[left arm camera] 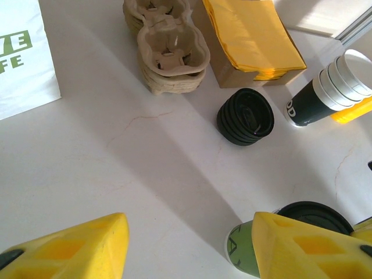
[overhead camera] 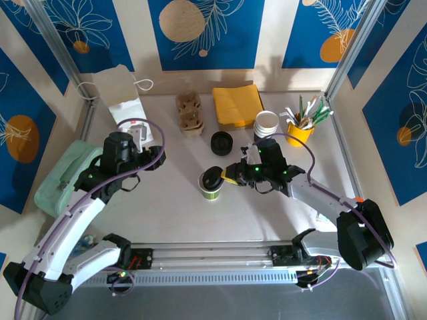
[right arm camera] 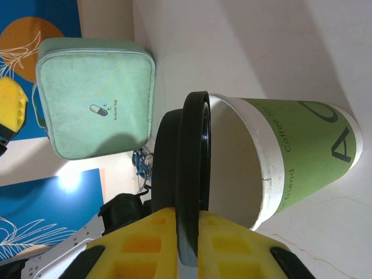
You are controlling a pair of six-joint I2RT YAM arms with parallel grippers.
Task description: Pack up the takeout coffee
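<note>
Right pincer (right arm camera: 186, 241): I am pinching my two yellow fingers (right arm camera: 136, 238) onto the edge of a black lid (right arm camera: 192, 168), so the jaws are standing only as far apart as the lid's rim is thick.
Lid in my grip: it is slightly tilted over the mouth of the green cup (right arm camera: 302, 157) and not lying flat on it.
Green cup: it is standing upright near the middle of the table (left arm camera: 116, 163), mouth open, white inside, just in front of my right fingers.
Left pincer (left arm camera: 186, 250): I am holding it about halfway open with nothing between the fingers, hanging over bare table left of the green cup.
Nested cups (left arm camera: 334, 87): the white-rimmed, dark-bodied cups are sitting stacked toward the back right, beyond the green cup and well apart from both pincers.
Spare lids (left arm camera: 246, 116): a low black pile is sitting just left of the nested cups.
Napkins (left arm camera: 250, 35): a yellow stack is lying behind the spare lids.
Cup carriers (left arm camera: 168, 52): brown pulp trays are sitting stacked left of the napkins.
Paper bag (left arm camera: 23, 58): it is standing at the back left, white with green print.
Stirrer pot (overhead camera: 300, 130): it is standing right of the nested cups.
Pouch (right arm camera: 96, 96): pale green, it is resting at the table's left edge.
</note>
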